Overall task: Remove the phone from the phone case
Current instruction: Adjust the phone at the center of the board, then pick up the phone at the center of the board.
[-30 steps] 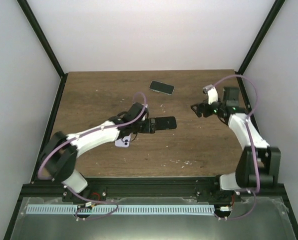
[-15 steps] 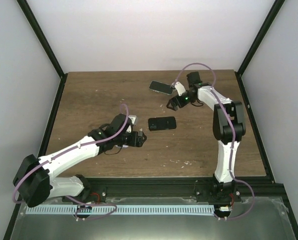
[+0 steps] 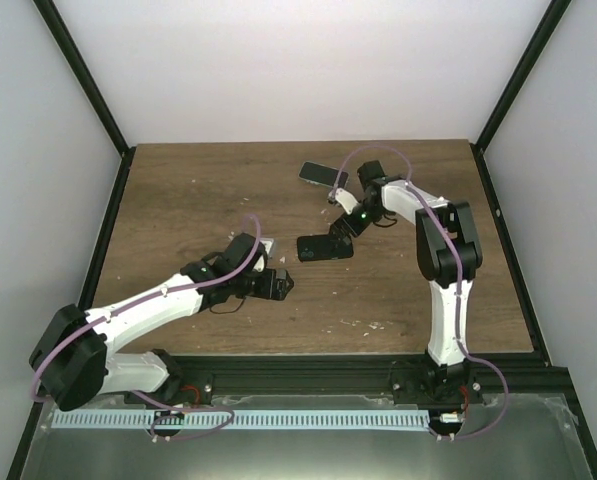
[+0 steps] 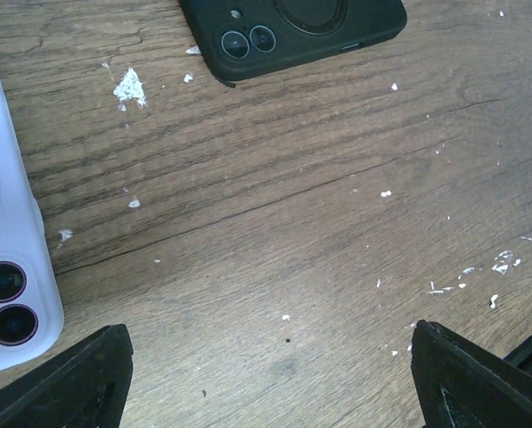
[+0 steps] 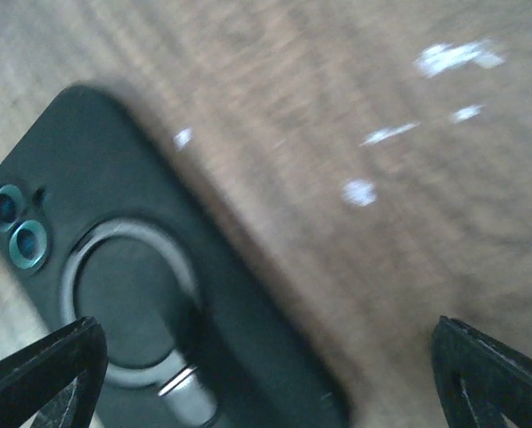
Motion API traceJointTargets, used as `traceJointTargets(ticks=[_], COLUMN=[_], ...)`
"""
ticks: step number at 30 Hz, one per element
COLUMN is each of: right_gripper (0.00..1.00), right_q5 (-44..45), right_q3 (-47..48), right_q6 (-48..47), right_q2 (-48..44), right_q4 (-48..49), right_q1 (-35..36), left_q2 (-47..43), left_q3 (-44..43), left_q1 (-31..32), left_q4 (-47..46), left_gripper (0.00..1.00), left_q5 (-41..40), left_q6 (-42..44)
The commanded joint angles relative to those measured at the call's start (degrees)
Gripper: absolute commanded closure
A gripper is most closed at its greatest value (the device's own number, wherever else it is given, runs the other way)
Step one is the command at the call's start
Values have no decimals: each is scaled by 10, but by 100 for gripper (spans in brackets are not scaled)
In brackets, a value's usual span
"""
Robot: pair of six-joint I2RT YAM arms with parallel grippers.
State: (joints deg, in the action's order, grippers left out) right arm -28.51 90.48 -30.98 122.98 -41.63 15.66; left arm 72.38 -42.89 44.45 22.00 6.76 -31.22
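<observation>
A black cased phone lies flat, back up, near the middle of the table. It shows two camera lenses and a round ring in the right wrist view, and sits at the top edge of the left wrist view. My right gripper hangs just above its far right end, open and empty, with the view blurred. My left gripper is open and empty over bare wood, near and left of the black phone.
A white phone, back up, lies beside my left wrist and at the left of the left wrist view. Another dark phone lies at the back of the table. White flecks dot the wood.
My right arm swung in from the right, past the back phone, down to the black cased phone. My left gripper drew back from the black phone toward the near left.
</observation>
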Motion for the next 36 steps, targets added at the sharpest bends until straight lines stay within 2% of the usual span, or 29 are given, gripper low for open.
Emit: traceJointTargets(ticks=[1, 8, 13, 16, 24, 31, 36], right_gripper=[0, 0, 0, 0, 0, 0, 0], right_q5=[-10, 32, 145, 158, 221, 243, 219], right_q3=[-53, -136, -168, -169, -173, -131, -112], right_q6=[-45, -40, 16, 21, -52, -92, -114], right_q2=[-52, -124, -171, -179, -157, -112, -92], right_q4=[-39, -44, 6, 15, 46, 40, 3], right_q1=[25, 57, 78, 94, 156, 161, 161], left_q2=[6, -10, -35, -43, -57, -70, -80], left_q3=[-4, 2, 13, 26, 52, 60, 67], left_q1=[-1, -1, -3, -13, -58, -77, -80], left_q4=[-15, -19, -10, -9, -20, -8, -9], left_gripper=[13, 14, 14, 13, 13, 13, 13], left_q5=[3, -3, -43, -61, -39, -47, -54], left_q6=[10, -2, -24, -45, -67, -69, -70])
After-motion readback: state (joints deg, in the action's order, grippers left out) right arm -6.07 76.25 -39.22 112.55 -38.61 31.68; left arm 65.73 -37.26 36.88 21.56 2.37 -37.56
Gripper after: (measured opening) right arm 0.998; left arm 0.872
